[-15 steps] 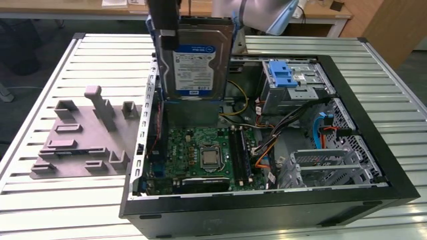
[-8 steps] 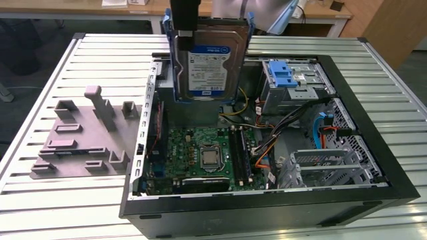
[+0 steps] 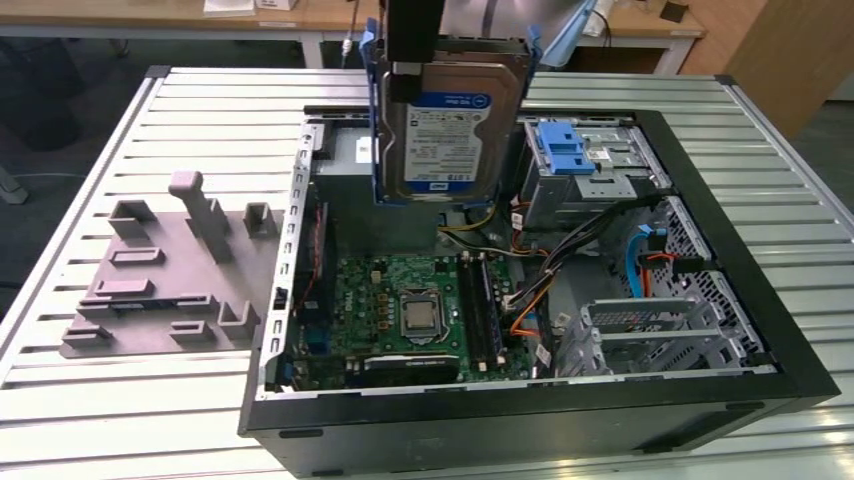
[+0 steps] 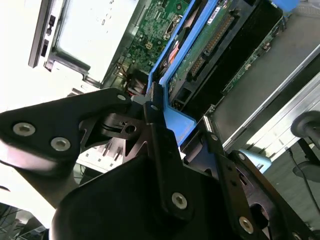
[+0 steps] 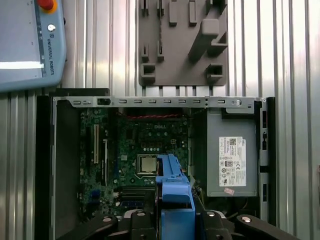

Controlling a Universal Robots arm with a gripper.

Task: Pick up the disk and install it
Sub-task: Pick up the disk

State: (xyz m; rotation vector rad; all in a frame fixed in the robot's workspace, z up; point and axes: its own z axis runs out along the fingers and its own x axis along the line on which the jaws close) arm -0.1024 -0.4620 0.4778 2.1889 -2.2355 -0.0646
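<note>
One disk (image 3: 447, 130), one gripper (image 4: 180, 120), one open computer case (image 3: 534, 425), one grey fixture plate (image 3: 147, 290), one power-supply box (image 5: 232, 160), one teach pendant (image 5: 25, 45).

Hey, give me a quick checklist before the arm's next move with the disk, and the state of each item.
1. Grip: gripper shut on the disk by its blue frame: ok.
2. The disk hangs upright, label facing the exterior view: ok.
3. The computer case is open, motherboard exposed: ok.
4. The drive cage with the blue latch is free to take it: cannot tell.
5. The cables beside that cage are out of the way: cannot tell.
</note>
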